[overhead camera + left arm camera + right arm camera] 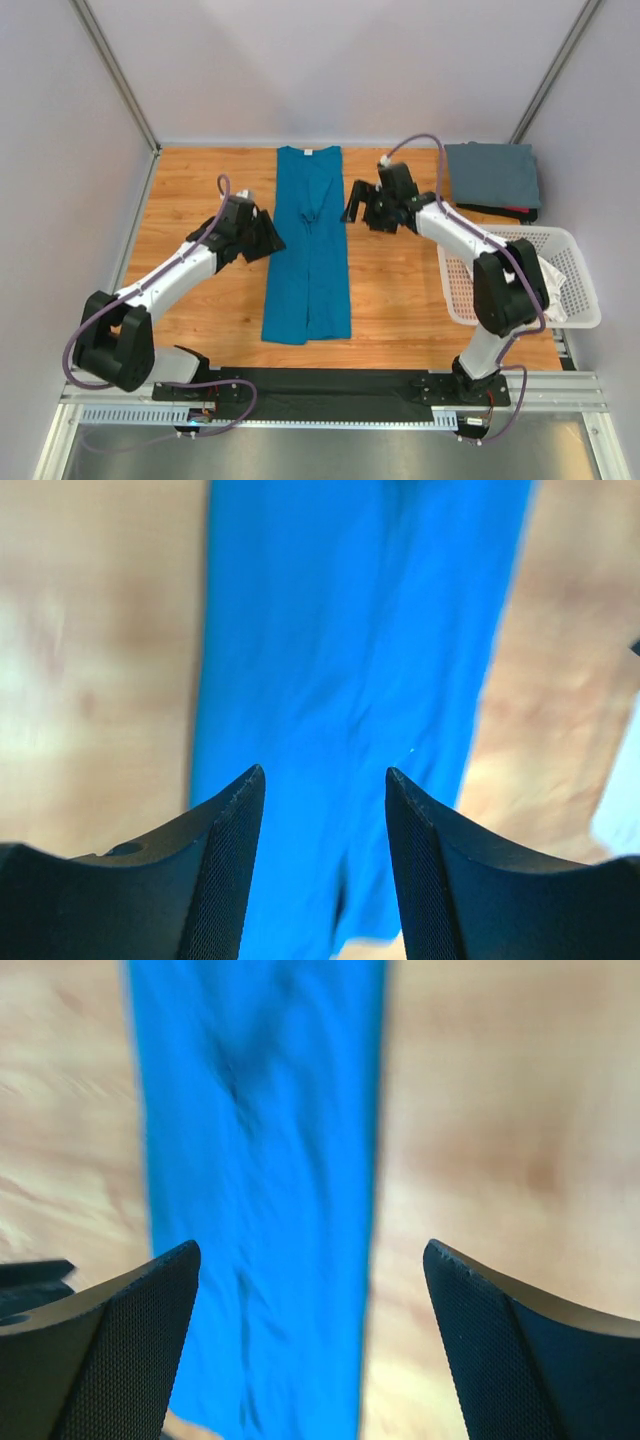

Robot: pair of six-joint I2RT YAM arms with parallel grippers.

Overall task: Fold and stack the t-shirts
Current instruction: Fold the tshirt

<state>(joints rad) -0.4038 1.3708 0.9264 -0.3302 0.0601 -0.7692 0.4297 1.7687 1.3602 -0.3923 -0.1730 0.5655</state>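
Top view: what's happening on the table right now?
The teal-blue t-shirt lies mid-table, folded lengthwise into a long strip. The left hand and right hand flank it, both open and holding nothing. A folded grey t-shirt sits at the far right corner, and white cloth lies in the basket on the right.

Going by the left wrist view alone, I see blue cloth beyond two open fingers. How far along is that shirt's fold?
Observer: The top view shows the teal shirt as a narrow lengthwise strip mid-table, collar at the far end.
Reviewer: And the other arm?
Observer: The right pincer is open and empty, over the strip's right edge.
Reviewer: Any shirts finished?
Observer: A folded grey shirt lies at the far right corner, beyond a white basket.
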